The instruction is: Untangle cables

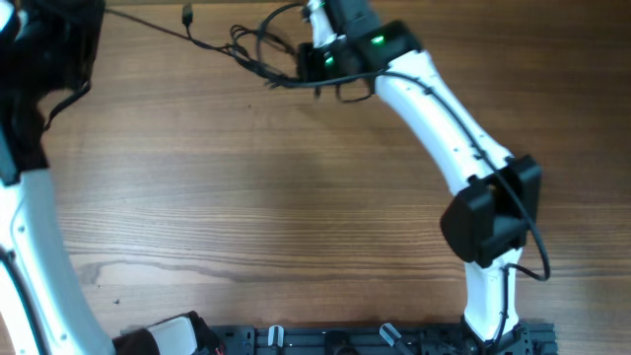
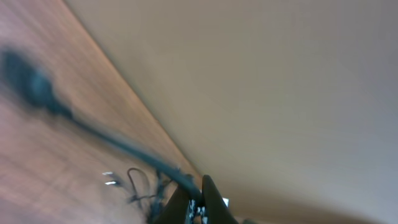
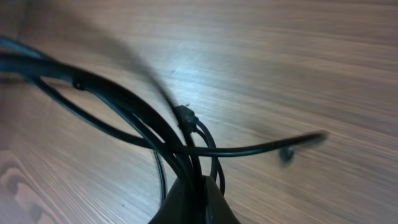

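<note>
Both left hand and right hand tight on cables, long axis left-right

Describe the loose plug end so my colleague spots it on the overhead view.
Look at the table's top edge, left of the right gripper. A straight strand runs up-left from the tangled cables; the plug is the short dark stub branching off it, away from the loops.

Left arm runs up the left edge; right arm slants to top centre. Left gripper and right gripper: jaws pinched on cables.
</note>
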You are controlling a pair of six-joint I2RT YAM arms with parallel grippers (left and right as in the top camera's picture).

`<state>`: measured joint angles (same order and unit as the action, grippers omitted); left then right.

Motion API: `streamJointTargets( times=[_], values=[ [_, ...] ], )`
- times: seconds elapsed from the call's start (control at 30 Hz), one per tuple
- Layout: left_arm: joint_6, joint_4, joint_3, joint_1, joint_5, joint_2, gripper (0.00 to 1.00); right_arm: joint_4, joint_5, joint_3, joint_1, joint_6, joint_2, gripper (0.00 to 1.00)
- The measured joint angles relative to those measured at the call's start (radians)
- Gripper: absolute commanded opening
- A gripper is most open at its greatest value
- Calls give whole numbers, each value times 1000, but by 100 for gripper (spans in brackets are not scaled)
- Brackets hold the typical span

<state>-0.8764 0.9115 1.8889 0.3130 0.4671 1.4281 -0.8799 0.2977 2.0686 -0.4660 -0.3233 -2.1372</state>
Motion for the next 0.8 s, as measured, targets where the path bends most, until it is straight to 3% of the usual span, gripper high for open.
streamJointTargets(
  times=[0.1, 0.23, 0.47, 0.6, 0.63, 0.67, 0.73, 0.8],
  values=[
    [24, 84, 0, 87, 29, -69, 4, -45, 19, 1, 89, 59, 50, 4],
    [34, 114, 13, 228, -22, -161, 4, -79, -95, -6, 296, 110, 83, 4],
    [38, 142, 23, 263, -29, -199, 4, -111, -172, -20, 603, 124, 269, 4],
    [77, 156, 23, 233, -12, -196, 9, -154, -160, -19, 624, 124, 383, 4],
    [99, 156, 23, 201, 3, -194, 18, -166, -156, -19, 616, 124, 401, 4],
    [122, 156, 23, 161, 18, -188, 38, -183, -148, -19, 605, 124, 415, 4],
    [167, 157, 23, 101, 38, -174, 95, -221, -129, -19, 586, 126, 433, 4],
    [232, 157, 23, 5, 54, -143, 100, -255, -98, -19, 557, 127, 446, 4]
  ],
)
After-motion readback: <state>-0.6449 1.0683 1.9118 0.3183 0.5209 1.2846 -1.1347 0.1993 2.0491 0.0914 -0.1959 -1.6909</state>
